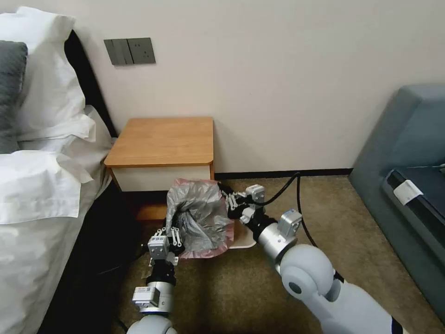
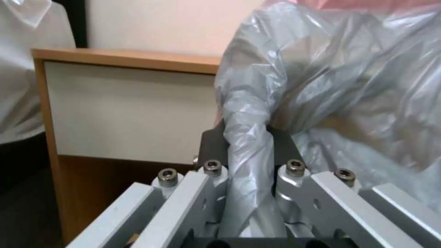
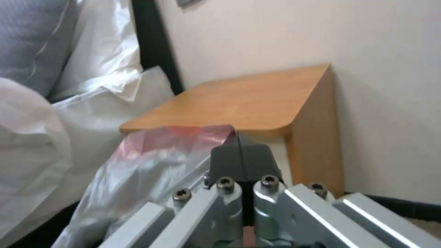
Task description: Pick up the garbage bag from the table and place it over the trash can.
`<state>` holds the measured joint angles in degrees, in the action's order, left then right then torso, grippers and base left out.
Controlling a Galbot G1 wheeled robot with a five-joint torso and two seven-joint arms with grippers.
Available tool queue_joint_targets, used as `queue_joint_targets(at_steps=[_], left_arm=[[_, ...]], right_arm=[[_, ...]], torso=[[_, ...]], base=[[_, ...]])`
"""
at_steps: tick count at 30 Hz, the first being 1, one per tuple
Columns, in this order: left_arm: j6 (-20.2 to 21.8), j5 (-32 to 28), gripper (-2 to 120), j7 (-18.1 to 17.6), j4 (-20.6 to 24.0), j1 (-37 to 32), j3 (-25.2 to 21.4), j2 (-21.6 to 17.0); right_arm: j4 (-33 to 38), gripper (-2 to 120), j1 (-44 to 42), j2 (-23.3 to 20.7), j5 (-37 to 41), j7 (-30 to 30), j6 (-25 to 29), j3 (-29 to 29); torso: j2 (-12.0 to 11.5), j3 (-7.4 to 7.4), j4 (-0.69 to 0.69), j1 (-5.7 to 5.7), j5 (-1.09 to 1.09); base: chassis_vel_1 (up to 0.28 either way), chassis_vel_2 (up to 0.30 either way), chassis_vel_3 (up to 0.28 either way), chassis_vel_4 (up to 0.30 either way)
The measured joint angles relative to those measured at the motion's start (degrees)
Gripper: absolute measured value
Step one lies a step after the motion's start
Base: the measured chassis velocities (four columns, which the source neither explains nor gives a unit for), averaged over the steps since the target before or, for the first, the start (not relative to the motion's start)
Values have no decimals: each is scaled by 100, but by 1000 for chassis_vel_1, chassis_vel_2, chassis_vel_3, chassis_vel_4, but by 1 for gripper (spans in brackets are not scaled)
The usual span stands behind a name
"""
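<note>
Two tools are being used on the garbage bag (image 1: pixel 200 217), which is being held spread open low in front of the table (image 1: pixel 162 141), off its top. The left tool (image 1: pixel 169 233) is being kept at the bag's near left edge; in the left wrist view its fingers (image 2: pixel 212 146) are being pressed nearly together around a twisted fold of grey plastic (image 2: pixel 246 137), so the bag is being gripped there. The right tool (image 1: pixel 232 200) is being held at the bag's right side, near its far corner; in the right wrist view its dark pads (image 3: pixel 241 160) are being pressed flat together, and the pink rim edge (image 3: pixel 184 134) is being pinched at their tips. The bag's mouth is being held facing up, with pink rim showing along the far and near edges. A cream-white piece of the trash can (image 1: pixel 243 236) is being partly shown just right of the bag, under the right tool; whether the bag is being seated over its rim cannot be told. The table is being left bare, standing against the wall between the bed (image 1: pixel 41 185) on the left and a grey-blue sofa (image 1: pixel 408 153) on the far right. Brown carpet (image 1: pixel 232 287) is being covered by both arms.
</note>
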<state>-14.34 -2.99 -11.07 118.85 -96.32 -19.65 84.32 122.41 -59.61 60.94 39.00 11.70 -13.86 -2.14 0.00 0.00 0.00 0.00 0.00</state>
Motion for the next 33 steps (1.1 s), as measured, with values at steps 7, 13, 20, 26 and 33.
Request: queue_joint_targets(at_steps=[7, 13, 20, 26, 33], left_arm=[[-21, -219, 9, 4, -6, 12, -1, -1], [-71, -398, 9, 153, 19, 22, -18, -6], [-81, -530, 9, 203, 7, 48, -21, 35], [-71, -606, 9, 202, -41, 93, -73, 41], [-153, -771, 9, 339, -55, 152, -234, 41]], right_arm=[[-49, 0, 273, -276, 318, 173, -185, 233], [-235, 0, 451, -623, 602, 162, -349, 351], [-220, 1, 482, -719, 1014, 172, -521, 490], [395, 25, -89, -846, 1479, 282, -644, 1133], [903, 50, -1430, -1502, 1652, -892, -852, 2082]], torso=[[0, -1, 1, 0, 0], [0, 0, 0, 0, 1], [0, 0, 1, 0, 1], [0, -1, 0, 0, -1], [0, -1, -2, 0, 0]], base=[[0, 0, 0, 0], [0, 0, 0, 0], [0, 0, 0, 0], [0, 0, 0, 0], [0, 0, 0, 0]])
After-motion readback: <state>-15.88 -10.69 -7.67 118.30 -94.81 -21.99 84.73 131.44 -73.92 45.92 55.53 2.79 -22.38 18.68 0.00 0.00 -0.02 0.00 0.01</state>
